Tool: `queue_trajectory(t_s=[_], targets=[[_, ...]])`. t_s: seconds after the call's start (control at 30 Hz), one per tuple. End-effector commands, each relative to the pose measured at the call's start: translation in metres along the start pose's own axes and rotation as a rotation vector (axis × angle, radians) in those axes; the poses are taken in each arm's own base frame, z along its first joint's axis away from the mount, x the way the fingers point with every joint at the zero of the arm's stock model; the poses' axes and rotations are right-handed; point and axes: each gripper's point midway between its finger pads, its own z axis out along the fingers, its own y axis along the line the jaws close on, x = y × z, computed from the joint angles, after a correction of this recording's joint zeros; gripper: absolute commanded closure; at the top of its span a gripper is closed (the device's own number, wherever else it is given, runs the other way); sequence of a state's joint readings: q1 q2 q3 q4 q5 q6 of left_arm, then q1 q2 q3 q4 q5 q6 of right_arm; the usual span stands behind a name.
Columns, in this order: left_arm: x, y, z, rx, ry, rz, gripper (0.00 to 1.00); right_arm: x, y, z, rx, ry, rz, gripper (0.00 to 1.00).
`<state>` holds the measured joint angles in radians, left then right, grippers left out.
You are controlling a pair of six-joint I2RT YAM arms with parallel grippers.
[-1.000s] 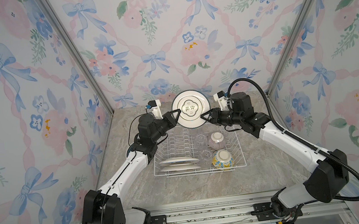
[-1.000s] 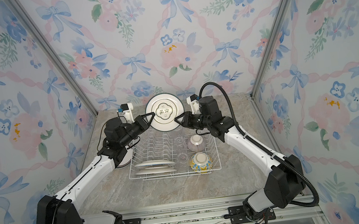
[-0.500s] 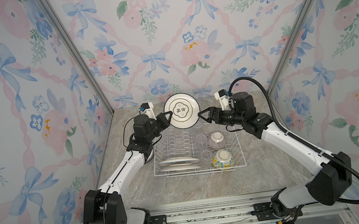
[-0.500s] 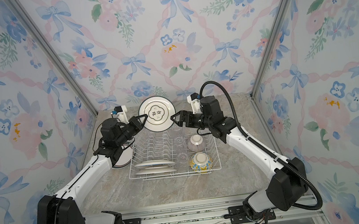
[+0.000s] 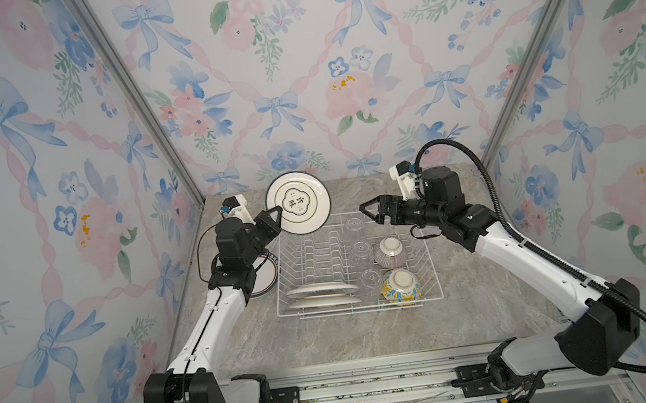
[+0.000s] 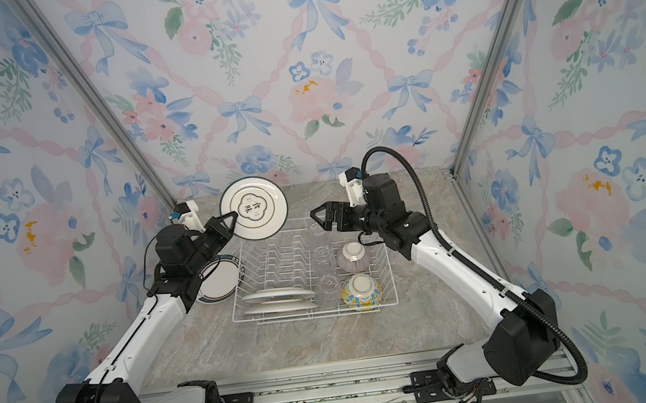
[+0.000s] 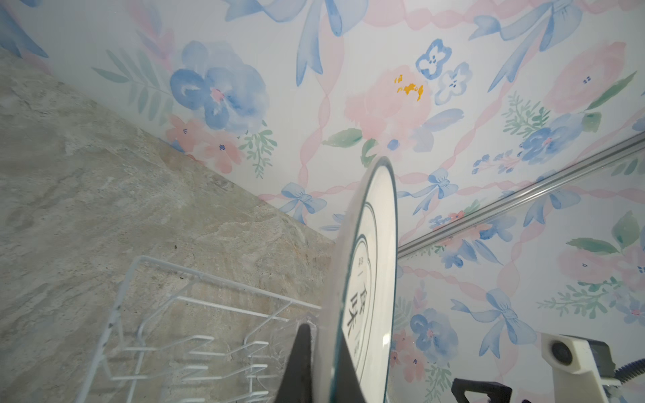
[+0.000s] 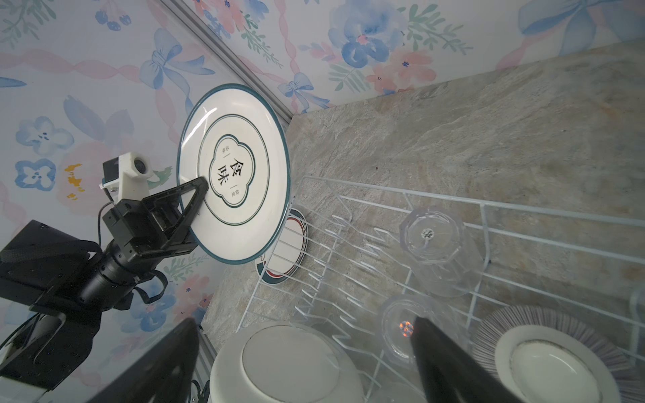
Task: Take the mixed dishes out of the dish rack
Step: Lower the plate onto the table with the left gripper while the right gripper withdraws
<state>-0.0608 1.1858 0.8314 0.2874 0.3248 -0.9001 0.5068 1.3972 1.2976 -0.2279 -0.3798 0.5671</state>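
Handover: teal-rimmed plate [image 5: 298, 202] passed to my left tool [image 5: 274, 219].
My right tool [image 5: 370, 211] released it; left tool clenched the rim for set-down.

The only readable writing is on the white, teal-rimmed plate [image 5: 298, 202] [image 6: 254, 208], left of centre in both top views. It is two large dark Chinese characters, 食味, inside a lobed outline at the plate's middle. They are clearest in the right wrist view, where the plate [image 8: 233, 173] faces the camera. Smaller characters on either side of them are too small to read. In the left wrist view the plate [image 7: 366, 296] is nearly edge-on, so the writing is skewed.
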Motion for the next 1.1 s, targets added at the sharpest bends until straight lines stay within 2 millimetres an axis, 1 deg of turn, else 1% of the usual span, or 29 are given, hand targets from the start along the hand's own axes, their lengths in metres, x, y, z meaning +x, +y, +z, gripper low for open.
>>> queue_trajectory(t_s=[0.0,0.17,0.2,0.23,0.27,0.33,0.4,0.47,0.77,0.83,0.93,1.07], targets=[[-0.027,0.013,-0.021,-0.040,-0.106,-0.008,1.00,0.009,-0.004,-0.007,0.035,0.012,-0.038,0.03],[-0.050,0.056,-0.052,-0.175,-0.206,-0.038,1.00,0.014,-0.009,-0.011,0.066,0.019,-0.056,0.03],[-0.058,0.062,-0.060,-0.199,-0.234,-0.041,1.00,0.016,-0.011,-0.012,0.074,0.022,-0.059,0.03],[-0.054,0.080,-0.066,-0.248,-0.241,-0.054,1.00,0.016,-0.012,-0.013,0.080,0.022,-0.064,0.03],[-0.056,0.090,-0.073,-0.285,-0.257,-0.065,1.00,0.018,-0.014,-0.014,0.088,0.024,-0.070,0.03],[-0.060,0.103,-0.081,-0.333,-0.279,-0.067,1.00,0.020,-0.016,-0.015,0.102,0.026,-0.079,0.03],[-0.059,0.112,-0.084,-0.355,-0.279,-0.080,1.00,0.021,-0.018,-0.017,0.111,0.027,-0.087,0.03],[-0.056,0.122,-0.085,-0.380,-0.270,-0.091,1.00,0.022,-0.020,-0.019,0.120,0.026,-0.095,0.03],[-0.038,0.177,-0.093,-0.489,-0.256,-0.163,1.00,0.029,-0.029,-0.027,0.168,0.036,-0.128,0.03],[-0.034,0.192,-0.095,-0.527,-0.247,-0.174,1.00,0.032,-0.031,-0.027,0.171,0.044,-0.130,0.03],[-0.025,0.210,-0.095,-0.554,-0.219,-0.201,1.00,0.034,-0.033,-0.027,0.179,0.049,-0.129,0.03],[-0.012,0.228,-0.091,-0.588,-0.174,-0.213,1.00,0.037,-0.035,-0.026,0.185,0.061,-0.128,0.03]])
